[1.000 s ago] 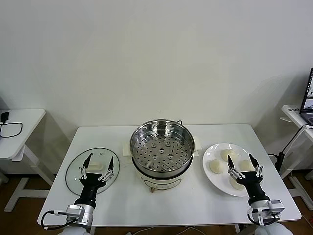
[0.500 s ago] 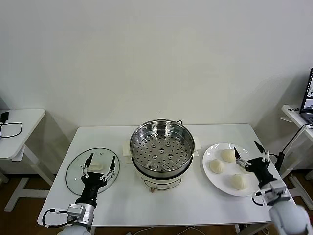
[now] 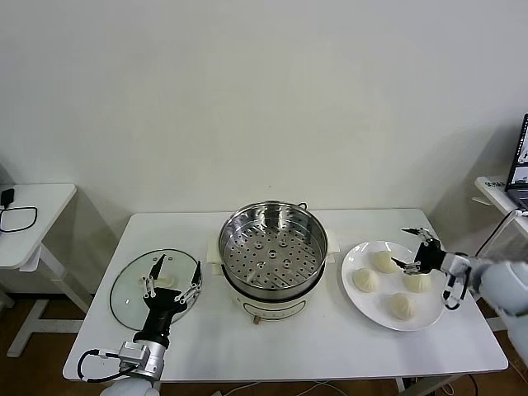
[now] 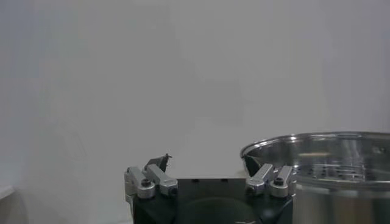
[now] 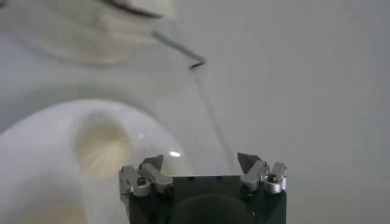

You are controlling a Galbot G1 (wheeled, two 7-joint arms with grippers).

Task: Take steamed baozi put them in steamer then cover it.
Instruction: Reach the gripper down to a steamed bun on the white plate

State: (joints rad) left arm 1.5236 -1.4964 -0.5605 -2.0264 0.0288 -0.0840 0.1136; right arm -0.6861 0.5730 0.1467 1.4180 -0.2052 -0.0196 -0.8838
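The steamer (image 3: pixel 272 247), a shiny steel pot with a perforated tray on a cream base, stands uncovered mid-table; its rim shows in the left wrist view (image 4: pixel 323 152). The glass cover (image 3: pixel 130 293) lies flat on the table to its left. My left gripper (image 3: pixel 173 285) hovers over it, open and holding nothing. Several steamed baozi (image 3: pixel 384 261) sit on a white plate (image 3: pixel 363 307) to the right. My right gripper (image 3: pixel 407 249) reaches in from the right above the plate's far side, open and empty. One baozi (image 5: pixel 100 143) shows blurred in the right wrist view.
The white table (image 3: pixel 330 346) has bare surface in front of the steamer. A small side table (image 3: pixel 25 214) with a cable stands at far left. Another desk with a laptop (image 3: pixel 520 169) is at far right.
My right arm has swung from the table's near edge out to the right and now comes in sideways over the plate's far side. The left gripper has barely shifted over the cover.
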